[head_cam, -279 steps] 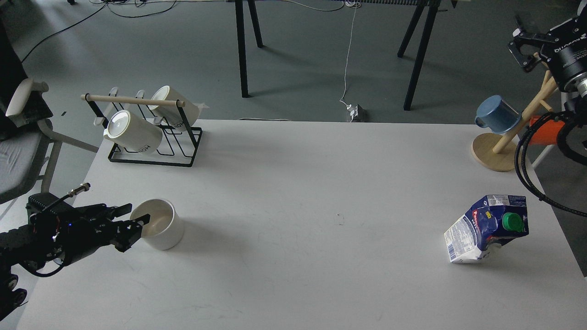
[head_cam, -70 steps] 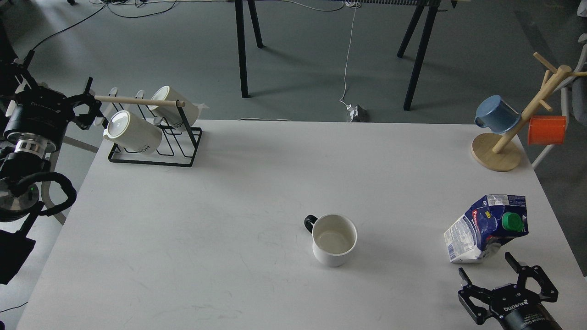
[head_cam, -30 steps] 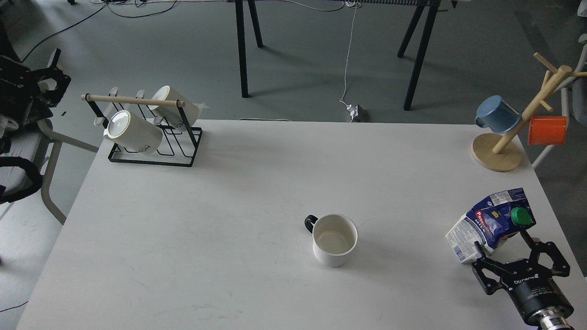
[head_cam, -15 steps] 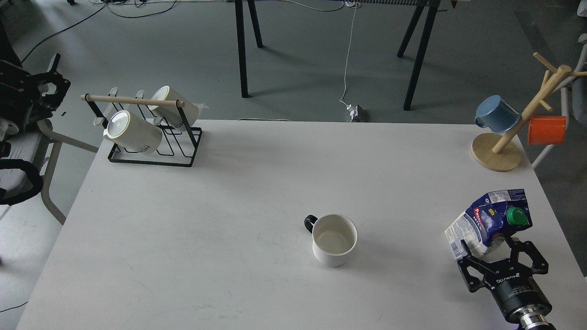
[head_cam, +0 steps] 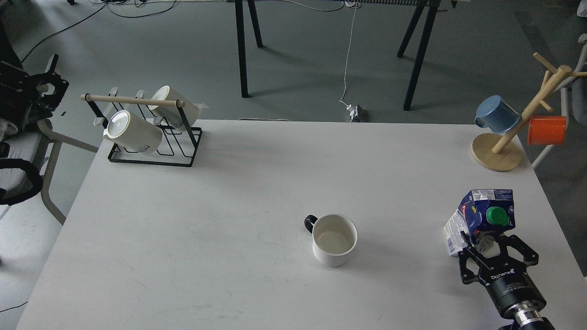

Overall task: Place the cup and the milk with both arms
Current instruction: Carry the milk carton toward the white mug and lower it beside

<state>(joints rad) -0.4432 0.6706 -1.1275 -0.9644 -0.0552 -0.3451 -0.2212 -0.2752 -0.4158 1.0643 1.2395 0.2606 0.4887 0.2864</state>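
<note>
Gripping milk (head_cam: 482, 221) base, partly hidden: right gripper (head_cam: 491, 246) at 4 o'clock. Left gripper (head_cam: 43, 89) state unclear. Cup (head_cam: 334, 239) contents indistinct.

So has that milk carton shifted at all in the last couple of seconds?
Yes. The milk carton has turned and stands straighter; its green cap has swung left, away from the table's right edge, with the right gripper around its base.

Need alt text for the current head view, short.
Right gripper closes its jaws around a blue-and-white milk carton near the white table's right edge. A white cup stands at mid-table; a mug rack sits far left, a wooden mug tree far right.
</note>
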